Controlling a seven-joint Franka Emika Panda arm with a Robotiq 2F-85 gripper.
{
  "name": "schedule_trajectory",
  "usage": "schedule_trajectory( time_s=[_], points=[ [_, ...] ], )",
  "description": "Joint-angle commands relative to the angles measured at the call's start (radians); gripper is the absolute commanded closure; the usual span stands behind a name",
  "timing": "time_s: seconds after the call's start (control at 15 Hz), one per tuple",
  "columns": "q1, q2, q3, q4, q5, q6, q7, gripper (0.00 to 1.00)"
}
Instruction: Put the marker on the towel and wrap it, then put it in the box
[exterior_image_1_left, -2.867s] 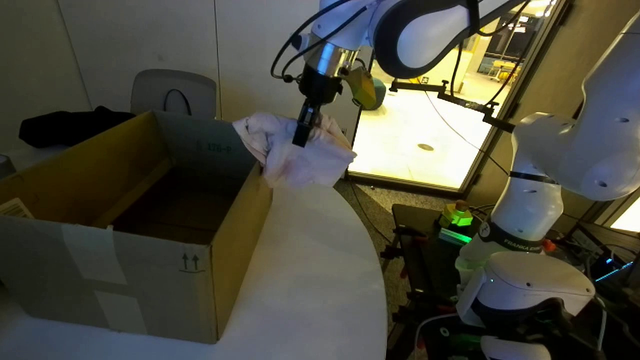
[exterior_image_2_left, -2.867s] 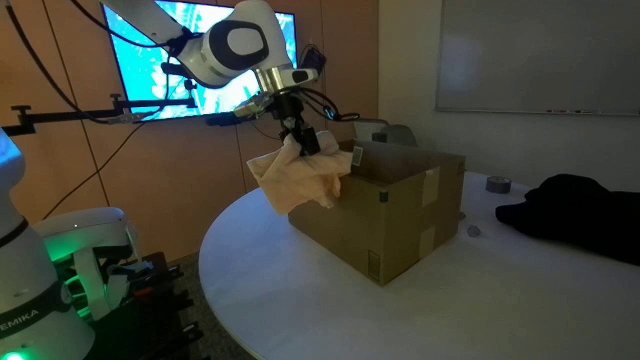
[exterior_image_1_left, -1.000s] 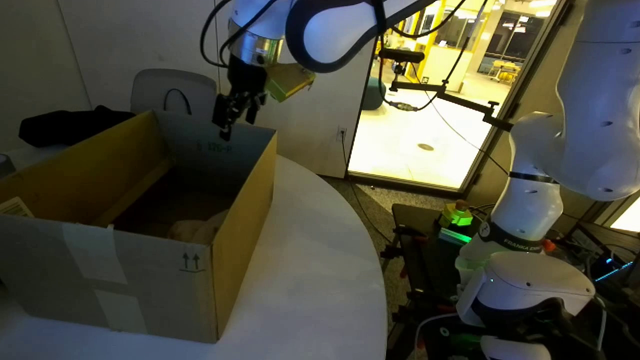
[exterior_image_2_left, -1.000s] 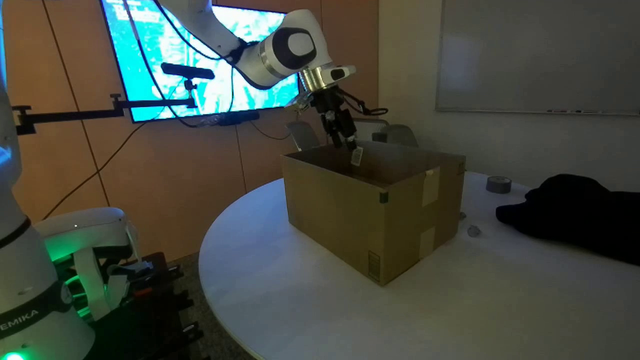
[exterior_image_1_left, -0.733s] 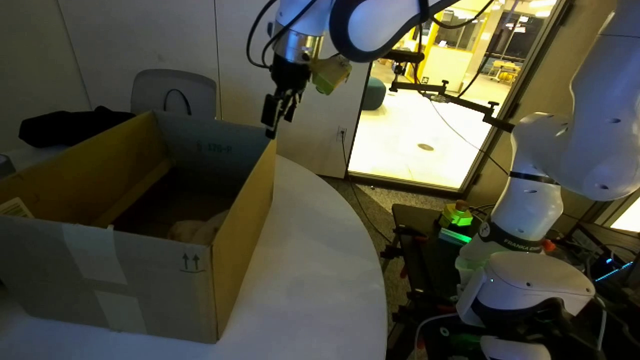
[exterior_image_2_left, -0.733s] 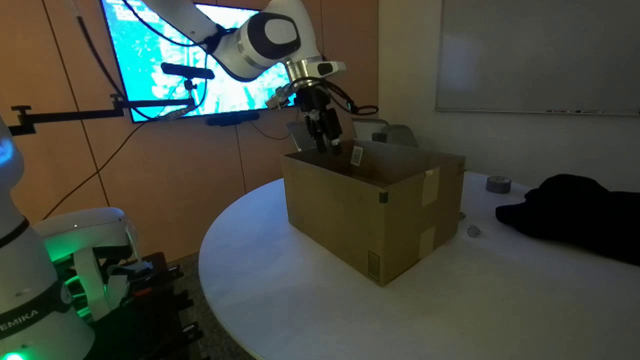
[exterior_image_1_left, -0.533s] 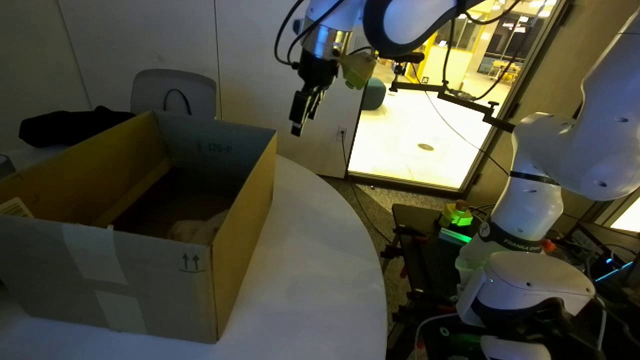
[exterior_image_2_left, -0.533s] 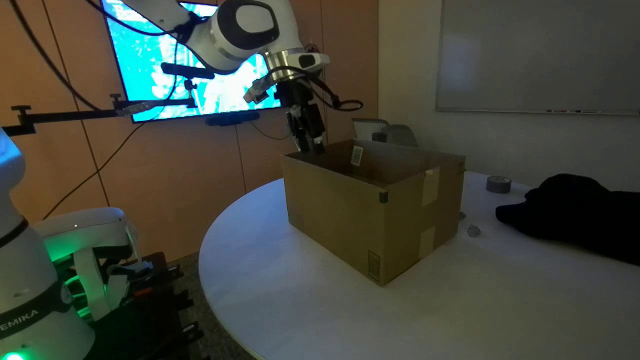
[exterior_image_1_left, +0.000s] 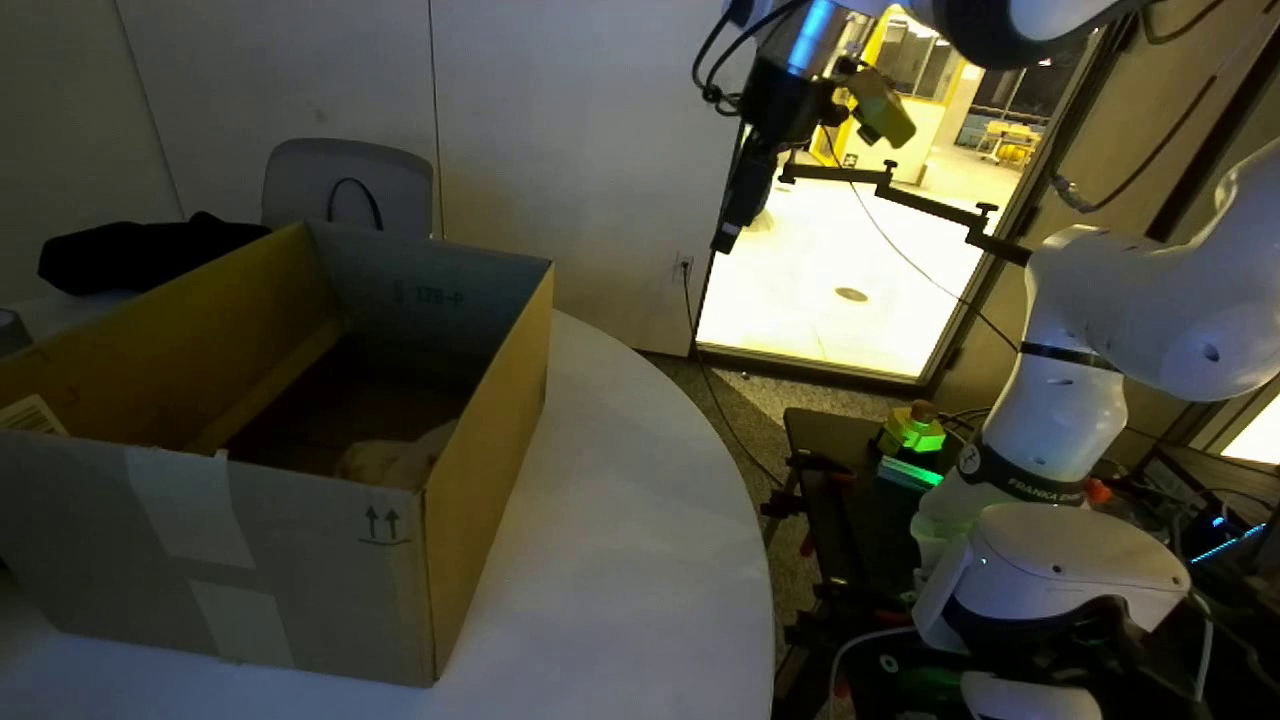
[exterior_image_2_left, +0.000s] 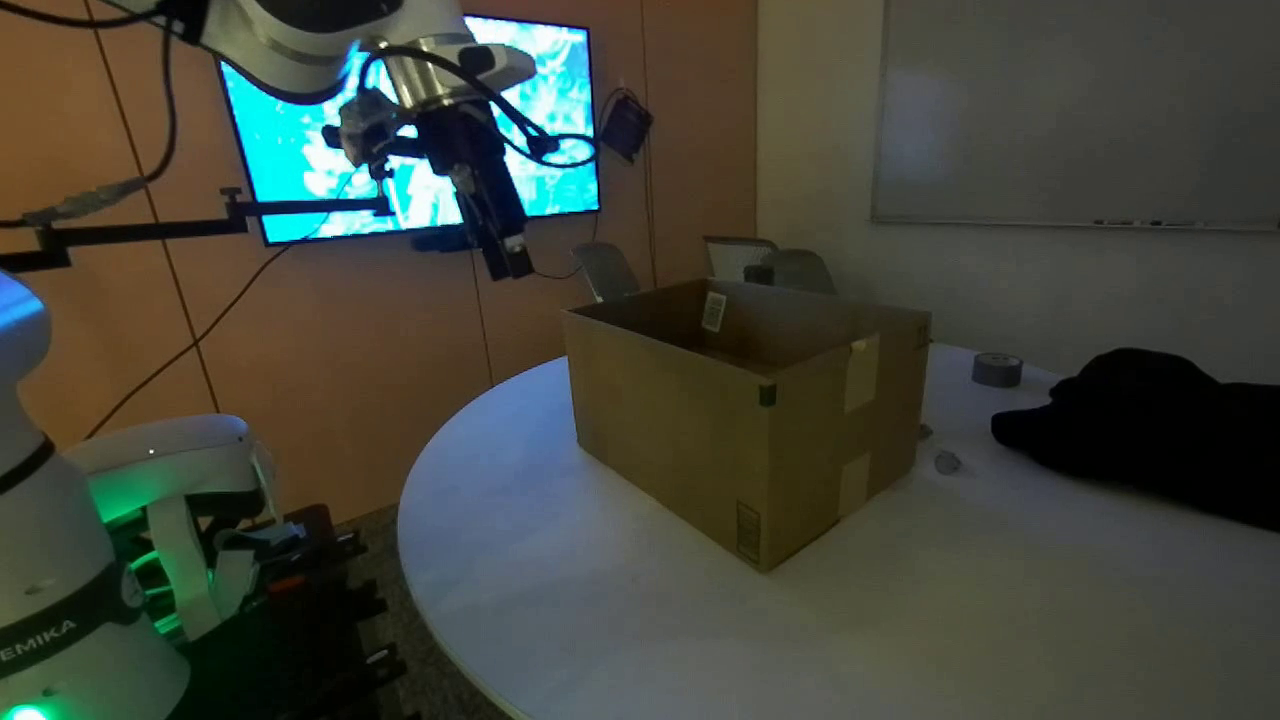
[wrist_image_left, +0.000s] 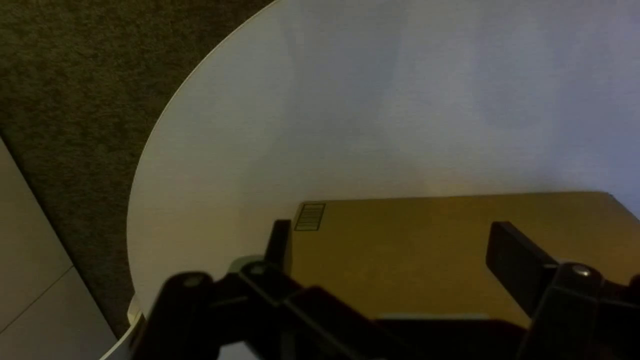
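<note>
- My gripper (wrist_image_left: 391, 240) hangs in the air above desk (exterior_image_2_left: 900, 640) lvl, tilted, tips slanting down twd the box (exterior_image_2_left: 665, 430) in both exterior views; apart from both.
- Jaws: set wide, per wrist view. The fingers (wrist_image_left: 515, 260) stand well apart, w/ box wall & a bit of desk showing thru the gap.
- The box: cardboard, upright on desk, lower than gripper & ahead of its tips.
- Pale towel (exterior_image_1_left: 385, 461): inside box, so lower than gripper & well apart from it. Bunched up near the wall on gripper's side. I only get part of it; cardboard hides the rest.
- The marker: can't tell its spot from my feeds.
- Past box from gripper, all on desk: grey tape roll (exterior_image_2_left: 997, 370), dark cloth (exterior_image_2_left: 1140, 430), plus sm. grey bit (exterior_image_2_left: 947, 462) just beside box, too blurry to ID.
- Behind gripper in an exterior view: lit screen (exterior_image_2_left: 560, 110).
- Well apart from gripper, beyond box in an exterior view: grey chair (exterior_image_1_left: 300, 175).
</note>
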Motion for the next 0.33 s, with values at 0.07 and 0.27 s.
schedule_trajectory(
  time_s=[0.07,0.27],
  points=[
    [-0.009,-0.227,0.006,-0.088,0.066,-0.06,-0.08,0.0],
    [-0.024,-0.2,0.022,-0.073,0.061,-0.06,-0.069,0.0]
  ],
)
